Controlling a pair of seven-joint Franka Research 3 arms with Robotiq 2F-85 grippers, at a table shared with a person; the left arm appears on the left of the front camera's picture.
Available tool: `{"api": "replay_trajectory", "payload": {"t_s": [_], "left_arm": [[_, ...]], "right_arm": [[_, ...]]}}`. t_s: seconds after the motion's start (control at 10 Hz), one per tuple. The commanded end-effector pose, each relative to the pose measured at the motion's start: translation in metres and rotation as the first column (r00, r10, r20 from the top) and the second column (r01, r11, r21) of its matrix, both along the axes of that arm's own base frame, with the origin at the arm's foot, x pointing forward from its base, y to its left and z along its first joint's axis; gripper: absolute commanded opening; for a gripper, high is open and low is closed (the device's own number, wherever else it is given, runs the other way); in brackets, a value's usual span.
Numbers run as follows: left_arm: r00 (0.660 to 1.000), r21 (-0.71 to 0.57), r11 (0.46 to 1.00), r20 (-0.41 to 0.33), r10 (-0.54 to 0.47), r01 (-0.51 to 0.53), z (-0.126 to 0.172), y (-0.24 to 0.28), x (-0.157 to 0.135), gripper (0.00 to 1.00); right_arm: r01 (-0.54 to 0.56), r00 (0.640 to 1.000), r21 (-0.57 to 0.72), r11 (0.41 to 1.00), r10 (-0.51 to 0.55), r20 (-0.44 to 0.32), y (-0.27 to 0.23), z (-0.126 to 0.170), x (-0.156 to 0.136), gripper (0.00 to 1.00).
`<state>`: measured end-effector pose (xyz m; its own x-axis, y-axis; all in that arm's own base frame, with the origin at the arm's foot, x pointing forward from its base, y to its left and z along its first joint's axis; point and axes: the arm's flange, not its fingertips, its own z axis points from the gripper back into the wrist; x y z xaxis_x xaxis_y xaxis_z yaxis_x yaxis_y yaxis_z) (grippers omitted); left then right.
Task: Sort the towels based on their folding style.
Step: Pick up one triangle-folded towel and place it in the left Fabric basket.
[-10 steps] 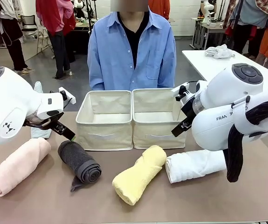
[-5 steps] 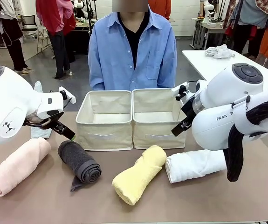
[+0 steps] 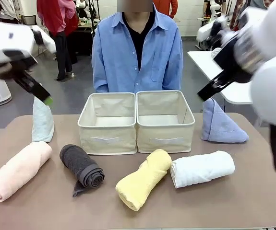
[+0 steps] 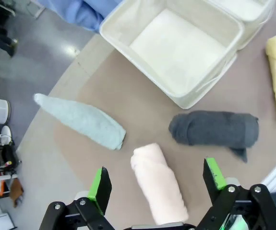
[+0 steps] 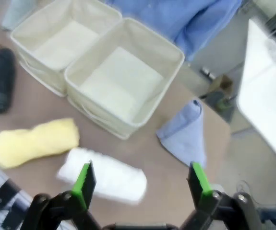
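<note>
Six towels lie on the brown counter (image 3: pixel 214 206) around two cream fabric bins that stand side by side, touching, at the centre of the front view: the left bin (image 3: pixel 106 139) and the right bin (image 3: pixel 165 139). Four rolls make a loose row across the lower part of the frame. The pink roll (image 3: pixel 18 170) is at the lower left, and the dark grey roll (image 3: pixel 81 166) lies just right of it, in front of the left bin. The yellow roll (image 3: pixel 143 178) sits at the lower centre with its upper end near the right bin's front wall. The white roll (image 3: pixel 202 168) lies just beside it toward the lower right. The sage-green triangle fold (image 3: pixel 42 122) stands upright at the left of the frame, apart from the left bin. The lavender-blue triangle fold (image 3: pixel 220 125) stands upright at the right, near the right bin. A person (image 3: pixel 137 52) in a blue shirt stands behind the bins at the top centre. The left end effector (image 4: pixel 157 181) is raised in the upper left of the front view, motion-blurred. Its wrist view shows the jaws wide, gripping nothing, high over the pink roll. The right end effector (image 5: pixel 141 181), blurred in the upper right of the front view, is likewise spread wide with nothing in its grip, above the white roll and the lavender-blue triangle fold.
</note>
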<state>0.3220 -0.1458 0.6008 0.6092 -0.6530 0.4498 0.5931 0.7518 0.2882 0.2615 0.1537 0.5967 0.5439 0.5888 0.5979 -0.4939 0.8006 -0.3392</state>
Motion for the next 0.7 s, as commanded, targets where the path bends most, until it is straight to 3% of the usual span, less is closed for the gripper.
{"api": "replay_trajectory", "payload": {"t_s": [0.0, 0.1, 0.4, 0.5, 0.6], "left_arm": [[0.999, 0.048, 0.999, 0.050, -0.008, 0.005, 0.014, -0.006, -0.003, 1.00], [1.000, 0.000, 1.000, 0.000, 0.000, 0.000, 0.000, 0.000, 0.000, 1.00], [1.000, 0.000, 1.000, 0.000, 0.000, 0.000, 0.000, 0.000, 0.000, 1.00], [1.000, 0.017, 1.000, -0.004, -0.002, 0.002, 0.009, -0.001, -0.004, 1.00], [0.950, -0.183, 0.958, -0.181, -0.254, 0.222, 0.022, 0.039, 0.012, 1.00]], "right_arm": [[0.031, 0.999, -0.105, 0.994, -0.033, -0.016, 0.010, -0.002, -0.029, 1.00], [0.000, 1.000, 0.000, 1.000, 0.000, 0.000, 0.000, 0.000, 0.000, 1.00], [0.000, 1.000, 0.000, 1.000, 0.000, 0.000, 0.000, 0.000, 0.000, 1.00], [0.009, 1.000, -0.022, 1.000, -0.009, -0.001, -0.001, 0.010, -0.014, 1.00], [-0.190, 0.953, 0.169, 0.967, 0.223, -0.206, -0.047, 0.041, 0.009, 1.00]]}}
